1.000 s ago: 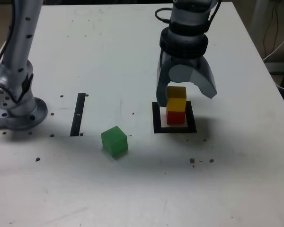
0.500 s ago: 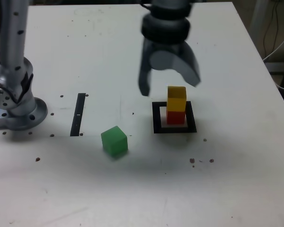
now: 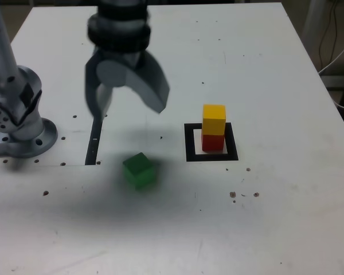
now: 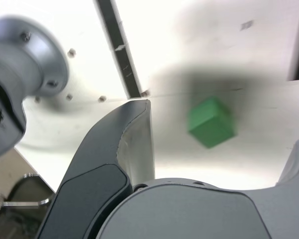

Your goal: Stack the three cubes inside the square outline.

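Hand (image 3: 128, 109) wide open, holding 0 cubes; 1 yellow cube (image 3: 214, 119) sits on 1 red cube (image 3: 212, 142).

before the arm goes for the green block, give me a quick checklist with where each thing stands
- Gripper open and empty: ok
- Green block standing free, nothing on top: ok
- Yellow block resting on the red block: ok
- Red block inside the black square outline: ok
- Green block on the stack: not ok, it sits on the table
- Gripper lined up squarely with the green block's sides: cannot tell
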Controlling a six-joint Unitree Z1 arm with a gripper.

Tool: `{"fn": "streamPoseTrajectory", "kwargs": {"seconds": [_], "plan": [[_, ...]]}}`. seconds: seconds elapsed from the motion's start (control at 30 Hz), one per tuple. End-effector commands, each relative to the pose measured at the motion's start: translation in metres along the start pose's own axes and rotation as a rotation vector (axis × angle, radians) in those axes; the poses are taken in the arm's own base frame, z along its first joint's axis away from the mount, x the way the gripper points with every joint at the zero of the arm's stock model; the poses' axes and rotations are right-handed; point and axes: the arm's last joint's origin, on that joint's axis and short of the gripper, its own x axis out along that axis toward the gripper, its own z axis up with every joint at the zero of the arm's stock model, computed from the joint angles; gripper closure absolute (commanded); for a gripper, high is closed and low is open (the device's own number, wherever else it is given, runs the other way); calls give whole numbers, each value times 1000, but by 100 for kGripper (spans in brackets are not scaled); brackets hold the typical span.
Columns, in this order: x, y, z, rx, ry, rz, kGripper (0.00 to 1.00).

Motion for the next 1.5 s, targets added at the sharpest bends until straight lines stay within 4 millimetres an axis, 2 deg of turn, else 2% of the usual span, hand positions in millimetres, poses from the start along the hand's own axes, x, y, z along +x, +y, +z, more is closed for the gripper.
{"fn": "streamPoseTrajectory", "kwargs": {"seconds": [0.0, 0.13, 0.33, 0.77, 1.0, 1.27, 1.47], "plan": [[6, -6, -3, -30, 0, -12, 1], [20, -20, -7, -108, 28, -54, 1], [31, -37, -7, -215, 13, -82, 1], [66, -41, 22, -255, 22, -78, 0], [76, -35, 20, -261, -38, -28, 1], [76, -36, 22, -265, -49, -46, 15], [77, -40, 27, -262, -55, -70, 20]]}}
